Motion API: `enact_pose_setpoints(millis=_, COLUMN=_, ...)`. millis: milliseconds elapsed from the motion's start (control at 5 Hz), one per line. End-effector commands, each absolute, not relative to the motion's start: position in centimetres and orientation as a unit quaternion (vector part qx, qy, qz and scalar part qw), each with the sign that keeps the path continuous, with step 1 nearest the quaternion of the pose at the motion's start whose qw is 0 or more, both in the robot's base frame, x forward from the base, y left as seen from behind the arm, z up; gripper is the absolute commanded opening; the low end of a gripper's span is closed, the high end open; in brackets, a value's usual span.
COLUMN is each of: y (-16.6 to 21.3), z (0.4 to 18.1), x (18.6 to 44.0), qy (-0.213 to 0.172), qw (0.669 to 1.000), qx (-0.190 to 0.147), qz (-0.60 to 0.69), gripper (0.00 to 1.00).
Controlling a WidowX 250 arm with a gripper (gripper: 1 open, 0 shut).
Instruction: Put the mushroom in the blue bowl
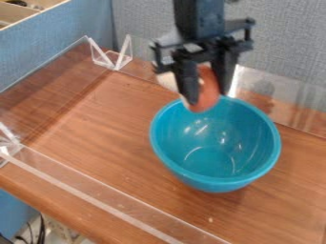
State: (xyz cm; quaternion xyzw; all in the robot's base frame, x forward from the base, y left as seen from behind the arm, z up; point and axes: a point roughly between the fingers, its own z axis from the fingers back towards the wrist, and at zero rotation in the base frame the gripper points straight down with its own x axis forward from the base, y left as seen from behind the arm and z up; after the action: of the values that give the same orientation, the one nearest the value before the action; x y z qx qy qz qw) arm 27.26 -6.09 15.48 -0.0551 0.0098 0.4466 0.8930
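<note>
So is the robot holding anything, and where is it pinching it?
Yes: the end effector holds the mushroom, pinched by its reddish sides, over the blue bowl's back rim.

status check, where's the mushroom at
Claw shut on mushroom. Held above far rim of blue bowl. Nothing in the way.

The pincer [204, 84] points down, clamped on the mushroom [203, 91], above the far rim of the blue bowl [216, 145] on the wooden desk [90, 124].

Even bright light, low resolution, claw [203, 89] motion-blurred
</note>
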Motion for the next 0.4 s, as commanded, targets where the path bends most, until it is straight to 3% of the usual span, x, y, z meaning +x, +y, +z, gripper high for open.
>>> enact_pose_setpoints(millis=0, y=-6.96, z=16.17, x=28.95, qy=-0.014, qw=0.872, qx=-0.067, qz=0.485, gripper=0.0)
enact_pose_setpoints(millis=200, y=-6.45, z=16.4, x=28.73, qy=-0.014, qw=0.865, qx=-0.067, qz=0.498, gripper=0.0)
